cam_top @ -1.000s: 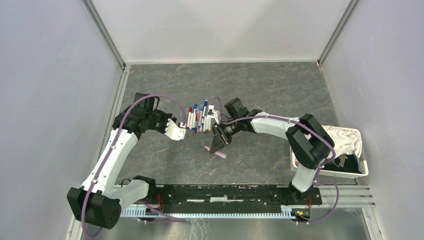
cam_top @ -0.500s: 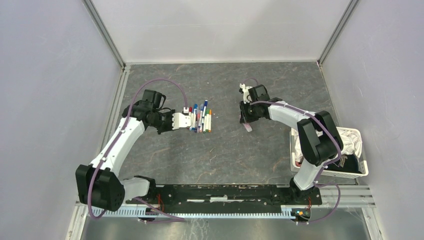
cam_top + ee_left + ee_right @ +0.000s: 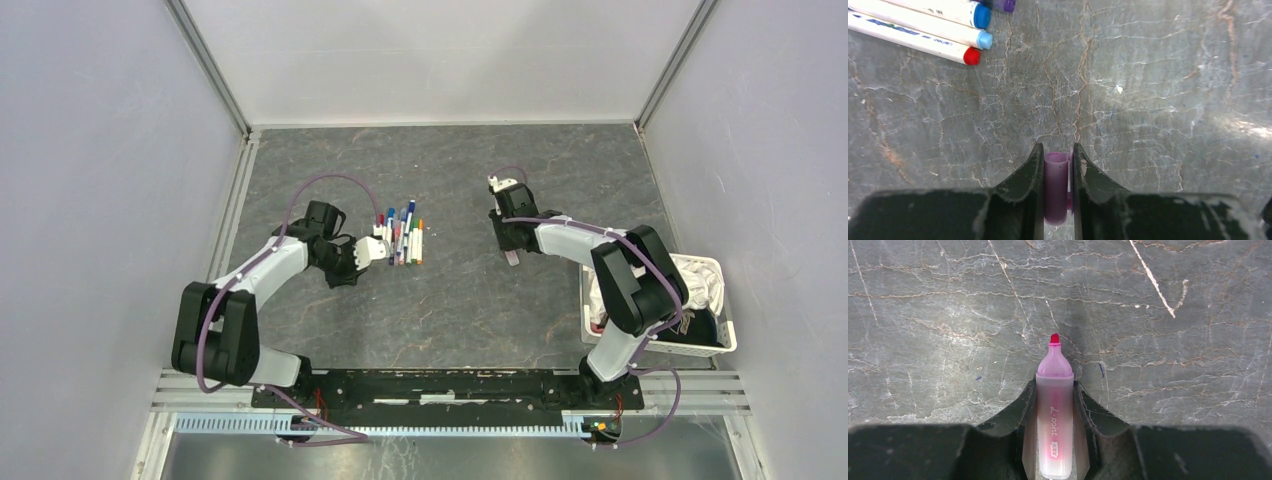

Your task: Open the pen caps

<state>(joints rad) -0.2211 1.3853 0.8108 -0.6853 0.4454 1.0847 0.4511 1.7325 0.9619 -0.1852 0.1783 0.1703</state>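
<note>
Left gripper [image 3: 1057,151] clamped the purple cap [image 3: 1056,187], right gripper [image 3: 1054,390] pinched the uncapped pink pen [image 3: 1054,435]. The row of pens [image 3: 403,238] lay just beside the left one, long axes pointing away from the bases.

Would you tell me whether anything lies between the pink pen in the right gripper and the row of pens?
Nothing visible does. The right gripper holds the uncapped pink pen, and the table between it and the row of pens shows only bare surface in the top view.
</note>
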